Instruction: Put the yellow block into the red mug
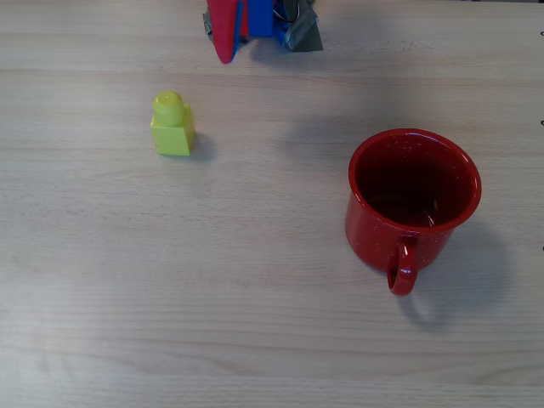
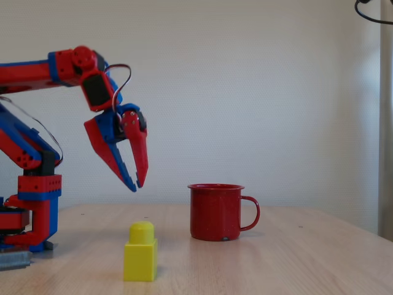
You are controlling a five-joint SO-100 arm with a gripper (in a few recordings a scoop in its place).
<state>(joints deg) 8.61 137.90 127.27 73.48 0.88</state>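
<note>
The yellow block (image 1: 172, 125) (image 2: 140, 252) stands upright on the wooden table, stud on top, left of centre in the overhead view. To its right sits the red mug (image 1: 413, 199) (image 2: 216, 211), upright, with its handle toward the picture's bottom in the overhead view and nothing visible inside. My red and blue gripper (image 2: 135, 184) hangs in the air well above the table, fingertips pointing down and only slightly apart, with nothing between them. In the overhead view its tip (image 1: 225, 53) pokes in at the top edge, above and right of the block.
The arm's base (image 2: 31, 215) stands at the left in the fixed view. The wooden table (image 1: 272, 340) stretches bare around the block and the mug.
</note>
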